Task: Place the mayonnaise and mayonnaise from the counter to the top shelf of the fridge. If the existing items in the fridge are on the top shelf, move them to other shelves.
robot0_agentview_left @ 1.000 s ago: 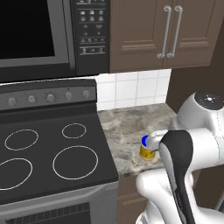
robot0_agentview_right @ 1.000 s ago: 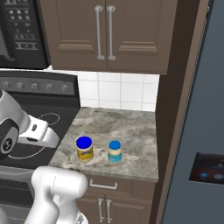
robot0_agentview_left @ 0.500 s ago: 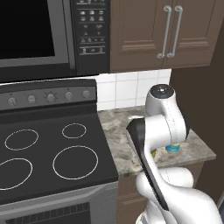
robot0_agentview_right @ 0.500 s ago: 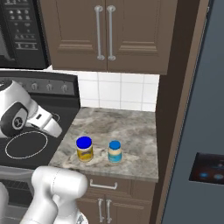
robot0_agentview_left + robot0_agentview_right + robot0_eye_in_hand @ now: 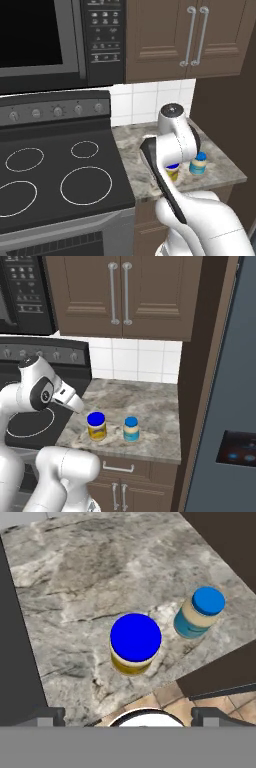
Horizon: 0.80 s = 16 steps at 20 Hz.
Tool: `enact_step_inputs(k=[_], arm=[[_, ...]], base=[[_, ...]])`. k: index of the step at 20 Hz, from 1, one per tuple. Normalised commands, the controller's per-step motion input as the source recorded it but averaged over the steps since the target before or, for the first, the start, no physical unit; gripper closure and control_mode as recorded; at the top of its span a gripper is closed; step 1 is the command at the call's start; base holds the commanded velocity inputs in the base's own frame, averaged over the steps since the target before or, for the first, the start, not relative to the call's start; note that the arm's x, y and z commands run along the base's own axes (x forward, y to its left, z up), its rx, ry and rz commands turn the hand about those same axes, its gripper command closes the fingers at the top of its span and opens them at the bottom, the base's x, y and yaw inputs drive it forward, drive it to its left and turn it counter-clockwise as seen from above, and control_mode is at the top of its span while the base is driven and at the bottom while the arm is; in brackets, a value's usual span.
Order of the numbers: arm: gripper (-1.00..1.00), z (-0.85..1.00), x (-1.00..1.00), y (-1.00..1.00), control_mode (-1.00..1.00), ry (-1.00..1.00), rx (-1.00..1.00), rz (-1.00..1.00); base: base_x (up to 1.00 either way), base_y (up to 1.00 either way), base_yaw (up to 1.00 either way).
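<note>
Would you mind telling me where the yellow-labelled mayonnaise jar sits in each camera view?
Left base view: yellow mayonnaise jar, right of centre, partly behind the arm.
Right base view, lower left of centre.
Hand view, centre.
Shared landmark: the smaller pale blue jar beside it on the counter.

Marbled counter [image 5: 145, 401] across frame centre, between stovetop [image 5: 30, 421] at left and fridge [image 5: 225, 406] at right. Standing upright near its front edge: yellow jar [image 5: 96, 426], just right pale jar [image 5: 131, 429], apart.

I read even, diffuse light, moderate brightness, all views. Soft faint shadows under jars on worktop [image 5: 75, 577]. No glare. Slight softness throughout, coarse render, no edge distortion noted.
</note>
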Motion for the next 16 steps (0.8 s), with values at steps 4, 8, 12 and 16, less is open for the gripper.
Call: enact_step_inputs(k=[4,8,12,16], arm=[[-1.00,-0.38,0.56,0.27,-1.00,0.00,0.00,-0.22],[-1.00,-0.29,0.49,0.19,-1.00,-0.03,0.00,-0.30],[-1.00,-0.27,0.30,0.12,-1.00,-0.02,0.00,-0.31],[-1.00,-0.31,0.25,0.01,-1.00,-0.04,-0.03,-0.32]], base=[[0.00,0.00,0.00],[0.00,0.00,0.00],[0.00,0.00,0.00],[0.00,0.00,0.00]])
